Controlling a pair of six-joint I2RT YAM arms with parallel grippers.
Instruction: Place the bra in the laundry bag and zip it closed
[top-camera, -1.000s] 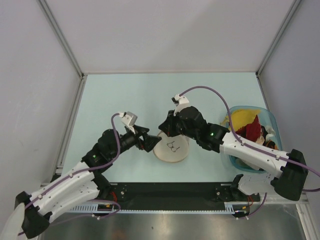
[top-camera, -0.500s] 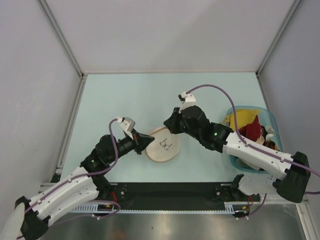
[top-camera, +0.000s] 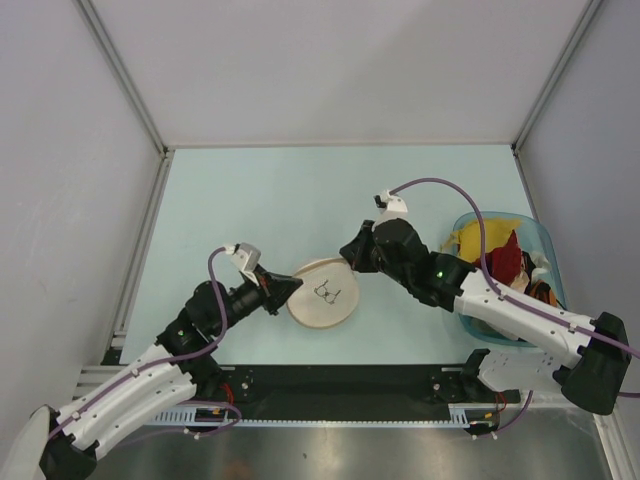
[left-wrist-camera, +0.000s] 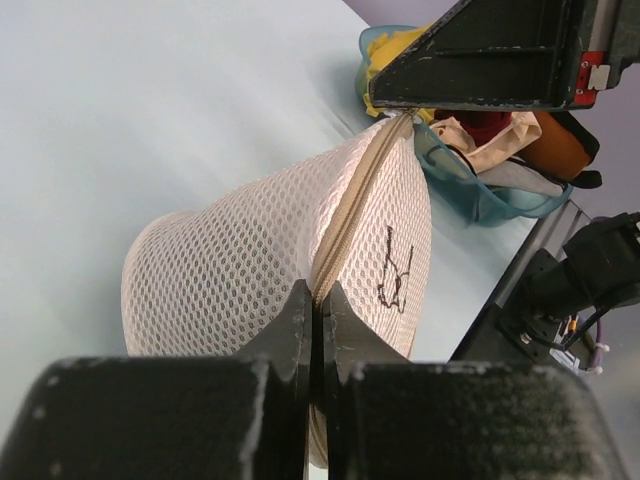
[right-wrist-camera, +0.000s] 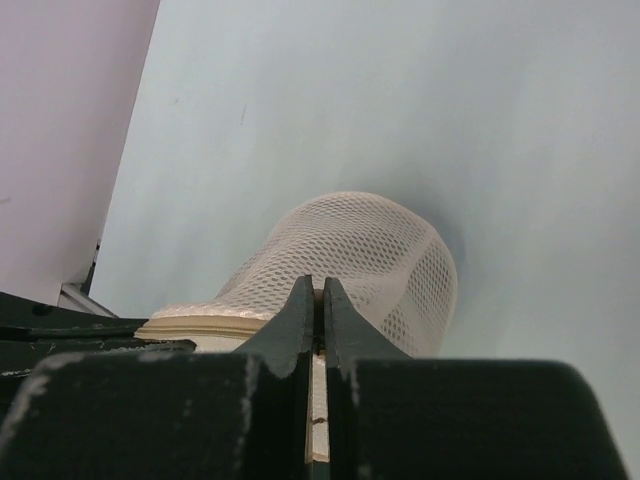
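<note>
Pale mint tabletop (top-camera: 300, 190) lies beneath the round cream-white mesh laundry bag (top-camera: 322, 297) at lower centre, left gripper (top-camera: 292, 287) and right gripper (top-camera: 350, 258) pinching opposite ends of its zip rim, likely tensioning it for zipping; bra unseen.

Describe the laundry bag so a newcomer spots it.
On the green table, look between the left gripper and right gripper. The laundry bag is the round cream mesh case pinched there, marked with black ink, unlike the blue tub of colourful garments.
</note>
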